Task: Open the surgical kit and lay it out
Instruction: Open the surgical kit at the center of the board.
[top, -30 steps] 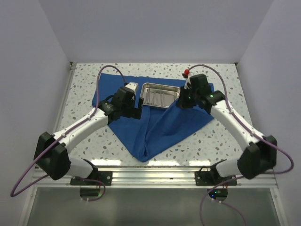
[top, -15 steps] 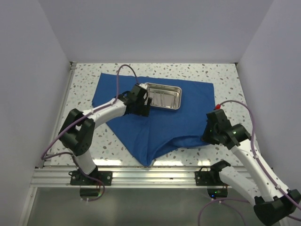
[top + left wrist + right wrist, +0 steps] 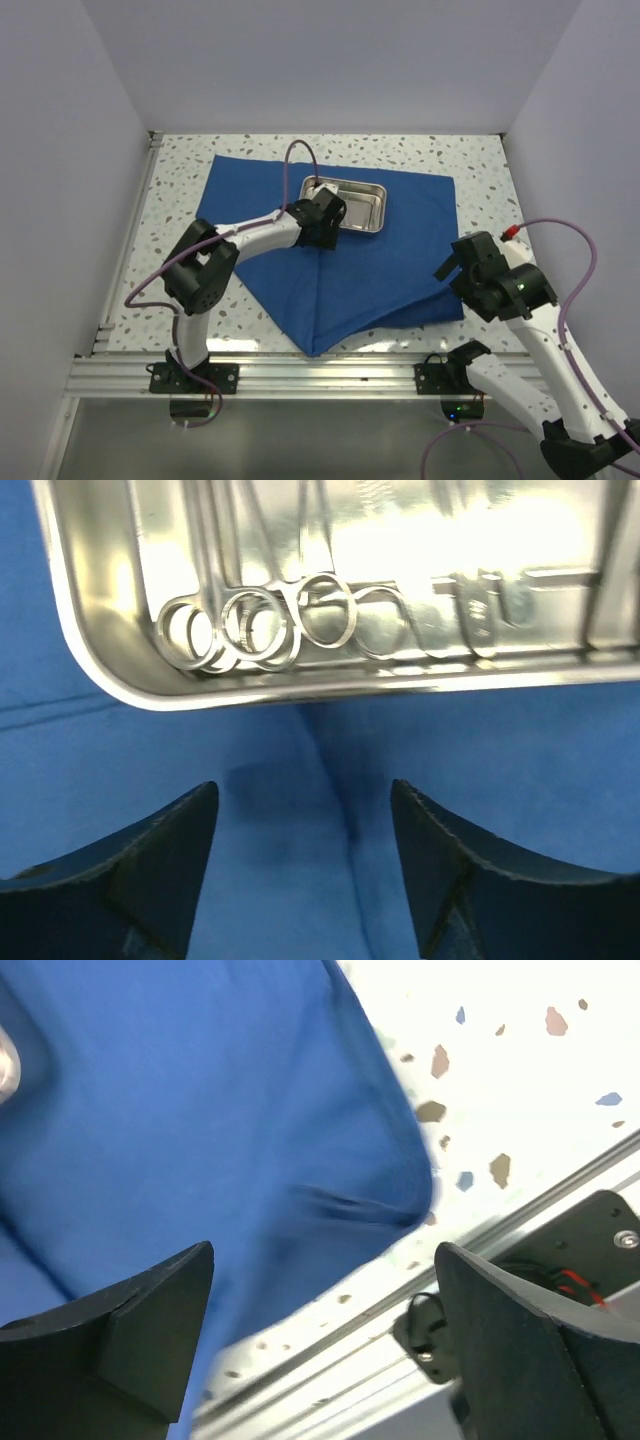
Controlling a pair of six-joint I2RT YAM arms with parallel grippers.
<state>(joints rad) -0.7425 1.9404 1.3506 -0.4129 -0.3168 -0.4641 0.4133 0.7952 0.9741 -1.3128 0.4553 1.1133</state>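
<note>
1. Left wrist view: steel tray (image 3: 95, 665) cut off at top and right picture edges; one rounded corner shows
2. Same view: forceps (image 3: 262, 630) shafts lost in glare, count unclear
3. Top view: left gripper (image 3: 324, 216) hides tray's near-left corner; instruments too small to tell
4. Right wrist view: blue cloth (image 3: 170, 1130) blurred

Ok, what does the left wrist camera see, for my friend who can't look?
A shiny steel tray holding ring-handled forceps sits on blue cloth. The left end effector hangs open just before the tray's rim, its dark fingers empty.
</note>
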